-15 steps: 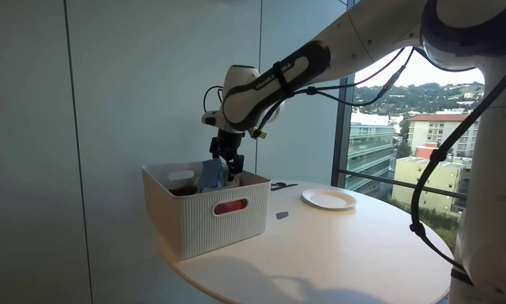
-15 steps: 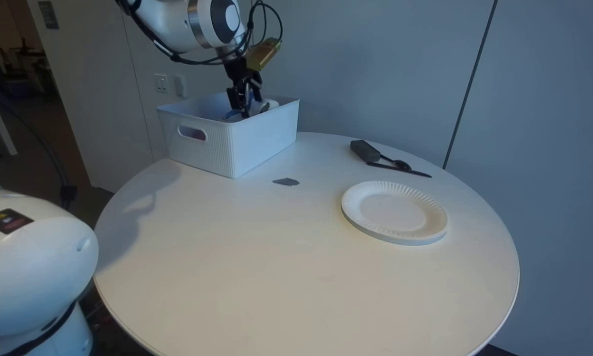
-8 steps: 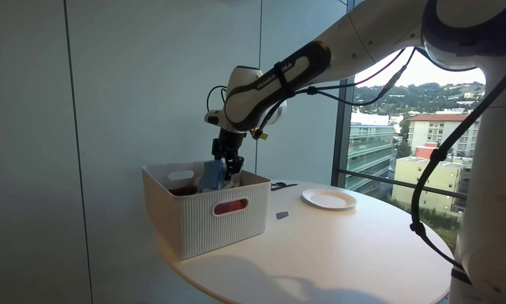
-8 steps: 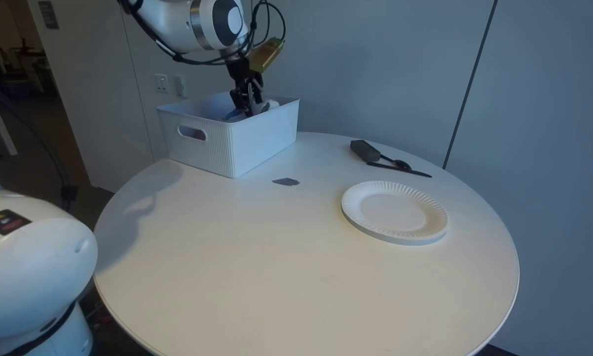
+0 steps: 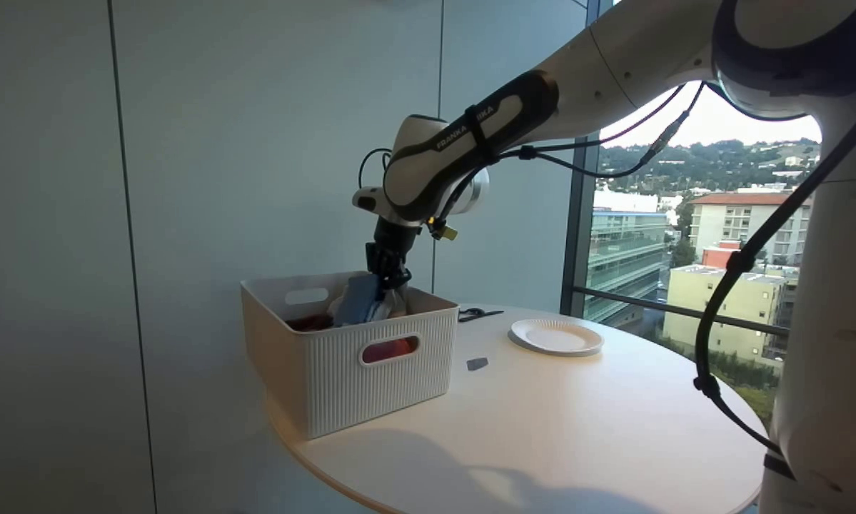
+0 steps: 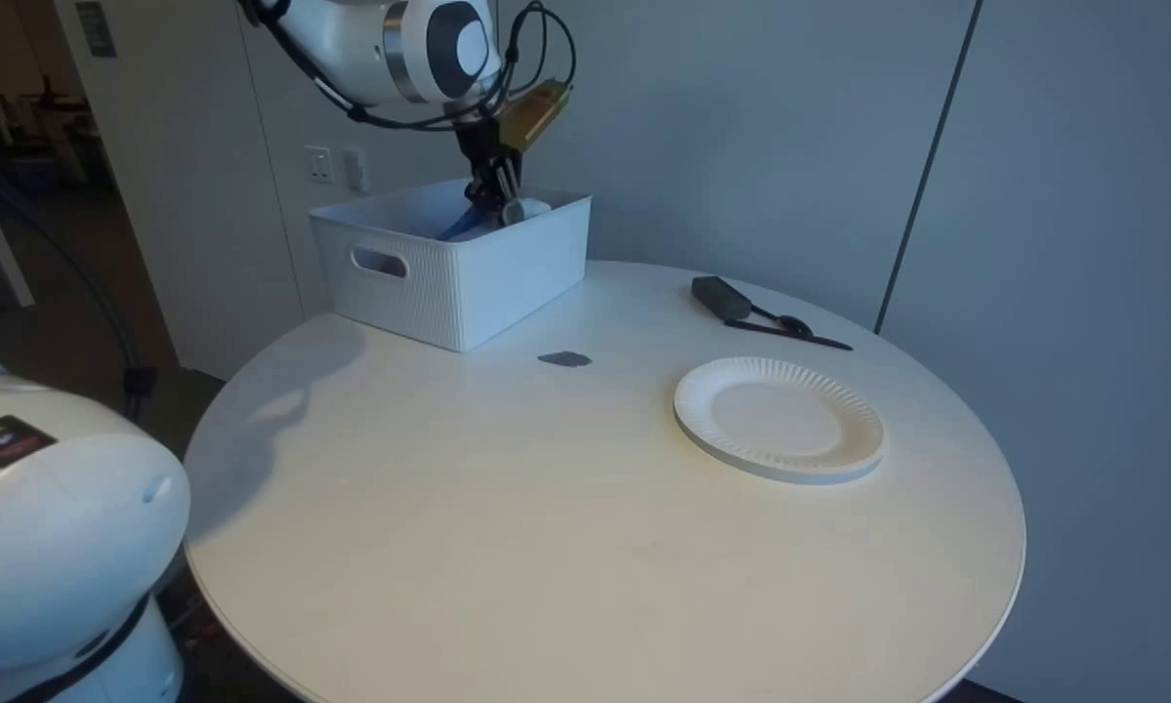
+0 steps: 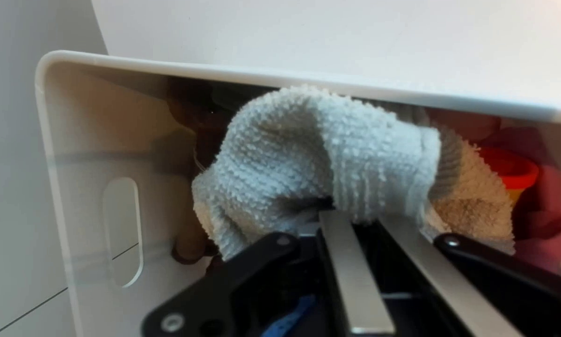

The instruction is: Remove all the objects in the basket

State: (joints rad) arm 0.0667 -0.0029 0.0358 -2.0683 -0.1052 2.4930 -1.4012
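Observation:
The white ribbed basket [image 5: 381, 385] stands on the round table in both exterior views. My gripper [image 7: 362, 217] reaches down inside it, its two metal-faced fingers [image 7: 355, 276] drawn close together. A bunched white towel [image 7: 280, 154] is pinched at their tips, which the cloth partly covers. Beside the gripper leans a blue flat thing [image 5: 360, 298]. Also in the basket are brown items [image 7: 189, 243], a tan cloth [image 7: 477, 206], a red-rimmed thing [image 7: 509, 166] and a dark pink one [image 7: 549, 220]. A white round-ended object [image 6: 524, 209] shows near the rim. Deeper contents are hidden.
A stack of white paper plates [image 6: 780, 420] lies on the table, with black utensils [image 6: 790, 332] and a dark grey block [image 6: 720, 296] behind it. A flat grey scrap [image 6: 565, 359] sits by the basket. The wall rises close behind the basket.
In both exterior views the gripper has shifted slightly right and a little lower. Its jaws have come together from wide apart. The blue thing has tilted slightly; the basket has stayed put.

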